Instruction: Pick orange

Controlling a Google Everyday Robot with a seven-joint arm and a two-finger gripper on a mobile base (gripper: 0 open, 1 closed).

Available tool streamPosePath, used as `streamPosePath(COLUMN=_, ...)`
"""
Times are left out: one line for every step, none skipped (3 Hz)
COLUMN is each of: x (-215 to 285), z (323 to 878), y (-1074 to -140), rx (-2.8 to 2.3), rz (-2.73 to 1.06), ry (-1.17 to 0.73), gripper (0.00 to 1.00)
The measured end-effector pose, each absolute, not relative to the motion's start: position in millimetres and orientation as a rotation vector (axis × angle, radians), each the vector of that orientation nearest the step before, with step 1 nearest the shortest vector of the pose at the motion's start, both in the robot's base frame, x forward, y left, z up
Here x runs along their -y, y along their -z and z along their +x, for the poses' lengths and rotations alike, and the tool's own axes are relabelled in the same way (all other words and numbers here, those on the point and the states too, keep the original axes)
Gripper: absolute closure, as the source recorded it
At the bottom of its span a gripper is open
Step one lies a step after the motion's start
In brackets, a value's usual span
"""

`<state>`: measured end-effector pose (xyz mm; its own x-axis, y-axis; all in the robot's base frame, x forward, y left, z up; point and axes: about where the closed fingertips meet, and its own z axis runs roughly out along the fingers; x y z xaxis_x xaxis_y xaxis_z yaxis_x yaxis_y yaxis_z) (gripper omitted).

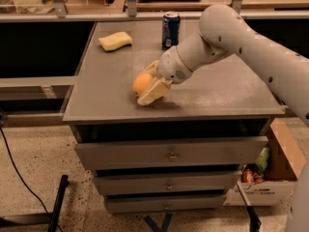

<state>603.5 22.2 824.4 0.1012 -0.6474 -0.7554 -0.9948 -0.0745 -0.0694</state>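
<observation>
Camera view, read left to right. Well off to the gripper's left and far back on the table [217, 93]: sponge [115, 40], lying flat, no part of the job. Next, right at the gripper [144, 87] itself: orange [141, 82], sitting toward the front left of the table, lodged between the 2 fingers [154, 92]. Fingers apart, 1 on the near side of the orange and 1 on the far side, tips pointing left and slightly down toward the table. Near finger touching or just beside the peel; cannot tell which. No sign of lift: orange apparently resting on the table. Behind the gripper and a little to its right, well apart: can [171, 29], upright by the back edge. Further right: arm [241, 37], sloping up and away.

Crux for the coming move: orange already inside the span of the jaws, bulging leftward past the fingertips, so probably no more sideways reach needed. Round, hence no long axis to line up with. Only 1 arm, so no choice of hand. Likely next: closing, then raising straight up. Risk of the smooth ball squirting out leftward if pinched off centre.
</observation>
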Motion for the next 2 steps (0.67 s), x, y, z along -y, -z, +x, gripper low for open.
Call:
streamPosePath(x=-20.7, z=602.5, y=-825.4, rx=-1.620, rz=-1.783, ry=-0.728, gripper=0.64)
streamPosePath(x=-12.2, z=604.8, y=-843.8, rx=-1.610, rz=-1.738, ry=-0.715, gripper=0.88)
